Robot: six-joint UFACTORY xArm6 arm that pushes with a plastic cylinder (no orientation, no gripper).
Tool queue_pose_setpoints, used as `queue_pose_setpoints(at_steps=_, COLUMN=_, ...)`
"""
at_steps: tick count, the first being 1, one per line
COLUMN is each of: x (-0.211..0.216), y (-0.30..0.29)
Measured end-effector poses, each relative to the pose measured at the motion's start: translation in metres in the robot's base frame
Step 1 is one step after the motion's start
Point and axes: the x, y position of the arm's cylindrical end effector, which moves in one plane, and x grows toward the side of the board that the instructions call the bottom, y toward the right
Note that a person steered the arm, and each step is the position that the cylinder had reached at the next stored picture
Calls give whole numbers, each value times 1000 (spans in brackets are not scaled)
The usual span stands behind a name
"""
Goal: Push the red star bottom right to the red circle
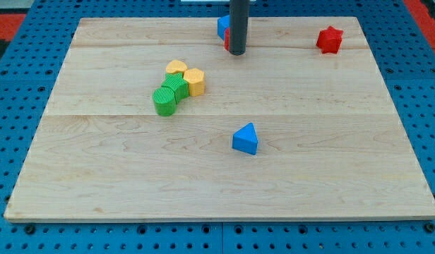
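one red star (330,39) waits at the board's two o'clock corner, well apart from my tip (236,52).
light, stiff and likely quick to spin on smooth wood, so i'd push a flat between points, from its three o'clock side. my tip is a bare rod, nothing to spread or pinch, at twelve o'clock, hiding most of the red circle (227,39) and a blue block (222,26) behind.
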Motion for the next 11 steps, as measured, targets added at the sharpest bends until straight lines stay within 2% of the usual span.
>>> queue_pose_setpoints(at_steps=1, x=32, y=85)
queue_pose_setpoints(at_steps=3, x=31, y=305)
queue_pose_setpoints(at_steps=4, x=22, y=304)
queue_pose_setpoints(at_steps=7, x=-49, y=143)
queue_pose_setpoints(at_steps=8, x=-40, y=63)
queue_pose_setpoints(at_steps=9, x=-27, y=125)
queue_pose_setpoints(at_steps=10, x=-20, y=83)
queue_pose_setpoints(at_steps=11, x=-11, y=-3)
